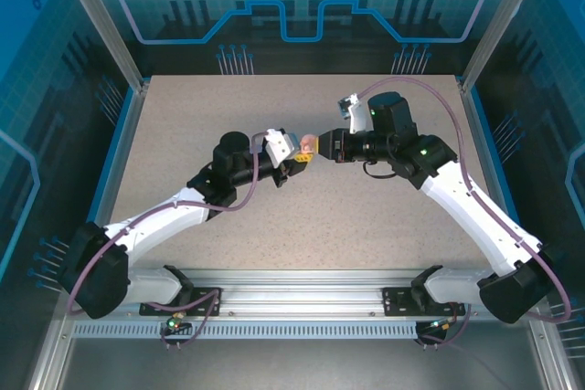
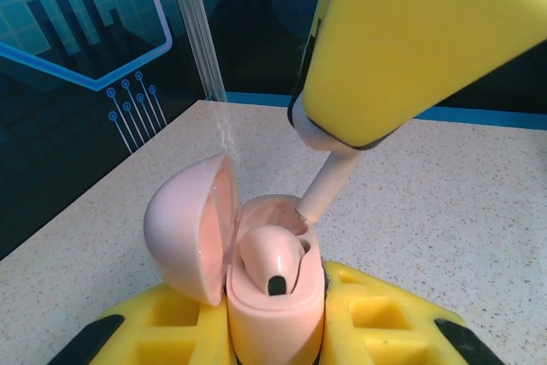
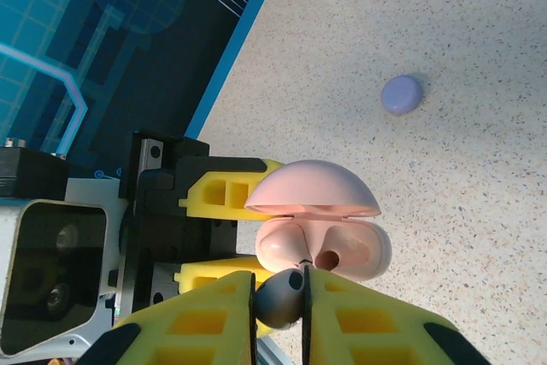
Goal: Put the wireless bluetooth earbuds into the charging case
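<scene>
Left end effector [image 2: 273, 335] pinching pink charging case [image 2: 192, 228] by lower shell, lid hanging open, over middle of tabletop [image 2: 444, 211]. Right end effector [image 3: 278, 297] squeezing pale earbud [image 2: 329, 181] by head, stem pointing into empty socket. Second earbud [image 2: 272, 254] sitting seated alongside. Earbud looking light, rigid and glossy, likely twisting if gripped on stem; holding bulb head seeming safer. Purple case [image 3: 402, 94] lying well apart.

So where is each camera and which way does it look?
Top external: above and behind the robot, looking down at the table; left arm and right arm show.
Left wrist: on the left arm, looking along the left gripper at the open pink case it holds.
Right wrist: on the right arm, looking past the right gripper pinching an earbud.
Both wrist views share the pink case, from opposite sides.
</scene>
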Robot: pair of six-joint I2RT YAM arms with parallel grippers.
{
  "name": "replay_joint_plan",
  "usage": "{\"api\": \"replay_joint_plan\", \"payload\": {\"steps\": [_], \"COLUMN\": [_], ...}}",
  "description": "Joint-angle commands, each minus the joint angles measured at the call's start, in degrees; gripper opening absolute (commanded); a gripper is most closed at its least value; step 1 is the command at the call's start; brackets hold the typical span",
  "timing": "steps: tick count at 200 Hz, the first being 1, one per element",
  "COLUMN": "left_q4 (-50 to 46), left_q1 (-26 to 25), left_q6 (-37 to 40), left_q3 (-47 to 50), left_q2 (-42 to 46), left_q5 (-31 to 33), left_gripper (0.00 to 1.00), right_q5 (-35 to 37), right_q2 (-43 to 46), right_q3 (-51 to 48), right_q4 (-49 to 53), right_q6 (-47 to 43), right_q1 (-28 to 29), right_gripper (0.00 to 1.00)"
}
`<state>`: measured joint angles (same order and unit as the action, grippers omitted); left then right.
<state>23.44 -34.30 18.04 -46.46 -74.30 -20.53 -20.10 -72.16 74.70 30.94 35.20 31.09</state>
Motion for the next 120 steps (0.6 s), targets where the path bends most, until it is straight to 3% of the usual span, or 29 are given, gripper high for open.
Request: {"api": "replay_joint_plan", "payload": {"steps": [1,120], "left_q4": [2.47,0.41], "left_q1": [-0.32,-0.31], "left_q6": [1.02,2.44], "left_q3": [-1.84,-2.06], "left_q2": [-0.05,0.2], "left_q5": [-3.45,-1.37], "left_gripper": [0.03,0.04], "right_q5": [-0.29,0.73], "right_q2": [0.39,-0.45], "right_q3": [0.79,2.0], "right_q4": [1.27,3.43], "right_q6": [0.4,-0.48], "right_q1": [-0.27,-0.34], "right_gripper": [0.19,0.19]}}
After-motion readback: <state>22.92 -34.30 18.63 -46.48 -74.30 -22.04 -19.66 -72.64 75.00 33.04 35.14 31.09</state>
